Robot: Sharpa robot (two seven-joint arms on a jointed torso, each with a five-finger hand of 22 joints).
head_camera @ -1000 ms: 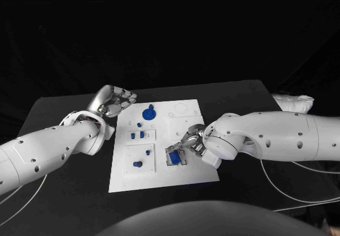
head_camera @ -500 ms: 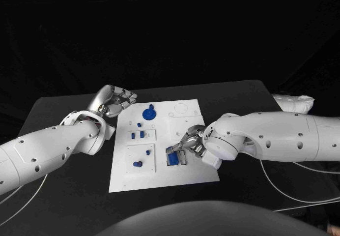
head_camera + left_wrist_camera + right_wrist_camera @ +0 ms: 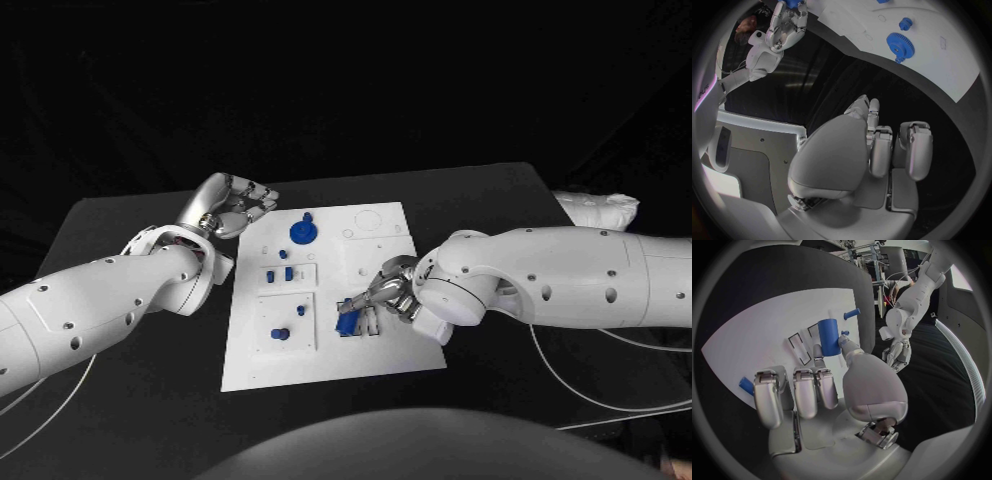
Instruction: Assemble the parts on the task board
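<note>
A: From the head view we see the task board (image 3: 325, 365) lying in the middle of the black table (image 3: 130, 400). Our right hand (image 3: 378, 296) is down over its right side, pinching a blue cylindrical part (image 3: 351, 320) between thumb and finger just above the board. Our left hand (image 3: 235, 203) hangs past the board's far left corner, fingers curled in on nothing.

B: We also count a blue gear (image 3: 303, 232) near the far end, two small blue parts (image 3: 281, 273) in the middle and a blue peg (image 3: 280, 334) nearer us, all on the board's left half.

A: In the left wrist view, our left hand (image 3: 873, 150) has its fingers folded toward the palm, clenched and empty, over the dark table. The board (image 3: 942, 55) lies well apart from it, with the gear (image 3: 900, 46) on it.

B: In the right wrist view, our right hand (image 3: 826, 390) has the blue part (image 3: 828, 337) grasped between a finger and the thumb, over a dark-outlined slot (image 3: 799, 349) in the board (image 3: 748, 345). Whether the part touches the board, we cannot tell. Another blue peg (image 3: 851, 314) stands farther on.
</note>
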